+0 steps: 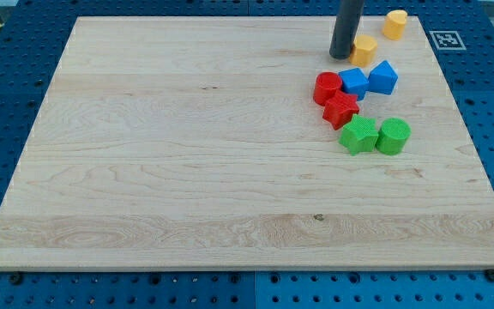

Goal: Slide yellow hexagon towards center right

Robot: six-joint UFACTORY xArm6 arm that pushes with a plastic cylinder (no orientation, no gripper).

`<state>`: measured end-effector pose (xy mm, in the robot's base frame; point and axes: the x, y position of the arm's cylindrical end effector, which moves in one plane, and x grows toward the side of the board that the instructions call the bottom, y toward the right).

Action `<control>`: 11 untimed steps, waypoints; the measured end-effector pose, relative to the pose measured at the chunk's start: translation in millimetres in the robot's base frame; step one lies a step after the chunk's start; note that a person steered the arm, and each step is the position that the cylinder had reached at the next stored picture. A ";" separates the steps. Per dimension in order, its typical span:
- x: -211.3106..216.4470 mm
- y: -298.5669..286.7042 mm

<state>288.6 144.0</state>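
Note:
A yellow block [365,49], its shape hard to make out, sits near the view's top right of the wooden board [187,172]. My tip [342,56] touches its left side. A second yellow block [394,23], which looks heart-shaped, lies further to the top right, apart from my tip.
Below the tip lies a cluster: a red block [326,88], a red star-like block [341,111], two blue blocks [353,82] [383,77], a green star-like block [358,136] and a green round block [393,136]. A marker tag [444,39] sits at the board's top right corner.

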 end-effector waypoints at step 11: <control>18.9 167.4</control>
